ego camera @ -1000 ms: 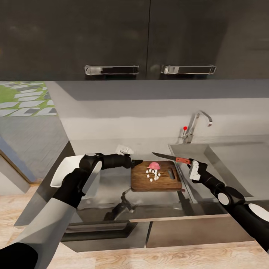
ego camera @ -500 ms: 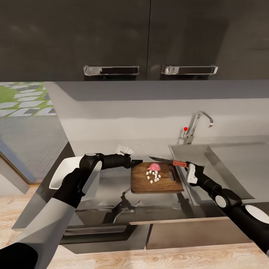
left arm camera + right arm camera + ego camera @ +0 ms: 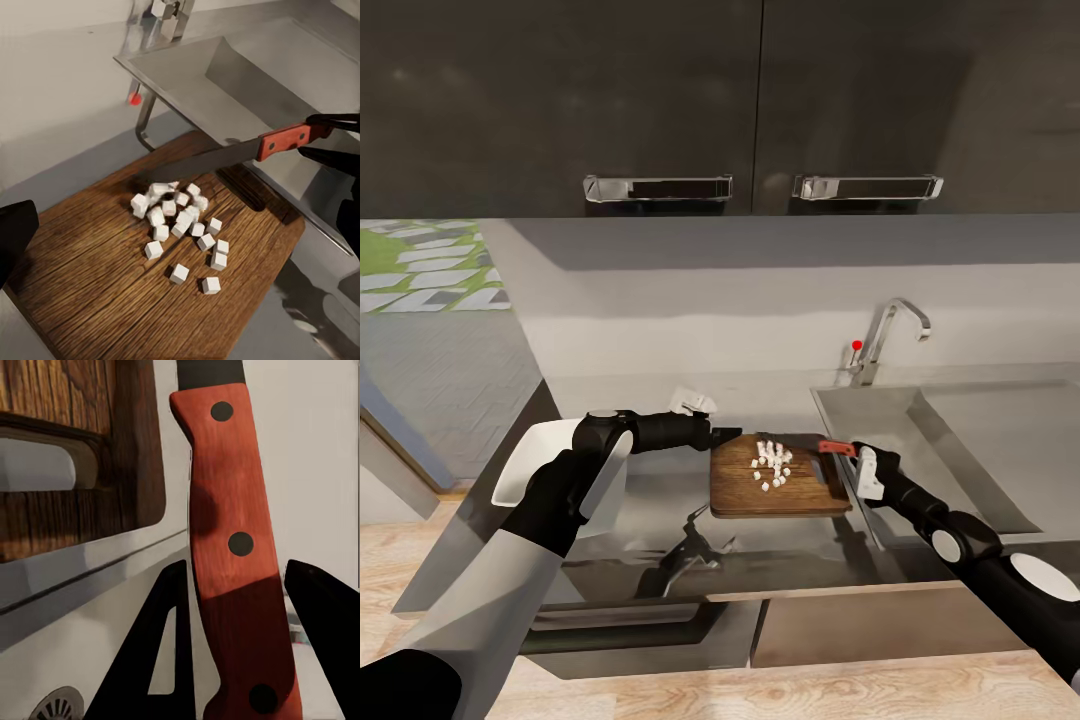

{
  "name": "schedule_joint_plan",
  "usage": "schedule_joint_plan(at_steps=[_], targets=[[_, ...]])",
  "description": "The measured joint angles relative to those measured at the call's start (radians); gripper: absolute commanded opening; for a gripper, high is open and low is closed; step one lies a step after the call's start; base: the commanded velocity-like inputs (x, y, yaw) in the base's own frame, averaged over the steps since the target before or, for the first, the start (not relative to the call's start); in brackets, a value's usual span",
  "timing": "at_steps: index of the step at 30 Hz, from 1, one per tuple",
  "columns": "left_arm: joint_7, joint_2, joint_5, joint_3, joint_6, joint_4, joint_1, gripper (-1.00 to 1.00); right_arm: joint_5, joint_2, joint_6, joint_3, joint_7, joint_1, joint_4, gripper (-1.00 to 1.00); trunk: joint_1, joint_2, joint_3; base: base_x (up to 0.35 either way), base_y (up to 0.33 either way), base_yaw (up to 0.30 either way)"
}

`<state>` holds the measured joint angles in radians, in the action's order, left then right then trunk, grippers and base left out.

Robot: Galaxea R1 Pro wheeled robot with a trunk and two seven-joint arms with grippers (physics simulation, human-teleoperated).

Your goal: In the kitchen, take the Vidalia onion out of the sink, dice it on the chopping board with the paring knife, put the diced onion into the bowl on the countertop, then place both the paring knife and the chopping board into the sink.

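From the head camera, the chopping board (image 3: pixel 780 485) lies on the countertop (image 3: pixel 660 540) just beside the sink (image 3: pixel 960 450), and a little heap of diced onion (image 3: pixel 771 466) sits on its middle, all white cubes. The right gripper (image 3: pixel 852 458) holds the paring knife (image 3: pixel 822 447) by its red handle at the board's sink-side end, blade reaching over the wood. The left gripper (image 3: pixel 728 434) sits at the board's far left corner; whether it's spread or closed, I cannot tell here. The white bowl (image 3: pixel 532 465) stands on the counter at the far left, partly behind the left arm, its inside hidden. The sink basin shows bare steel. Over to the left wrist camera: cubes (image 3: pixel 182 223) scattered loosely on the board (image 3: pixel 97 292), the knife (image 3: pixel 247 150) lying across the far edge, blade tip touching the pile, dark fingers (image 3: pixel 334 121) around the handle, the basin (image 3: pixel 247 82) just beyond. The right wrist camera: two black fingers (image 3: pixel 169 645) pinch the handle (image 3: pixel 232 555) between them, the board's handle slot (image 3: pixel 41 465) alongside.
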<state>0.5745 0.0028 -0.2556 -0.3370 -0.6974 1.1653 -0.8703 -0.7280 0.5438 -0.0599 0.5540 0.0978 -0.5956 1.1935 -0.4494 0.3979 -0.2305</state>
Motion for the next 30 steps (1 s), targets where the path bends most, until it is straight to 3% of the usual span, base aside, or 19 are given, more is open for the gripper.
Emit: schedule_joint_plan(at_steps=[9,16,30], targets=[[0.0,0.0,0.0,0.0,0.0,0.0,0.0,1.0,0.003,0.0,0.001,-0.007,0.0,0.0,0.001,-1.0,0.0,0.0,0.0,0.0,0.0,0.0],[0.0,0.0,0.0,0.0,0.0,0.0,0.0,1.0,0.005,0.0,0.001,-0.035,0.0,0.0,0.002,-1.0,0.0,0.0,0.0,0.0,0.0,0.0],[0.0,0.0,0.0,0.0,0.0,0.0,0.0,1.0,0.006,0.0,0.001,-0.037,0.0,0.0,0.002,-1.0,0.0,0.0,0.0,0.0,0.0,0.0]])
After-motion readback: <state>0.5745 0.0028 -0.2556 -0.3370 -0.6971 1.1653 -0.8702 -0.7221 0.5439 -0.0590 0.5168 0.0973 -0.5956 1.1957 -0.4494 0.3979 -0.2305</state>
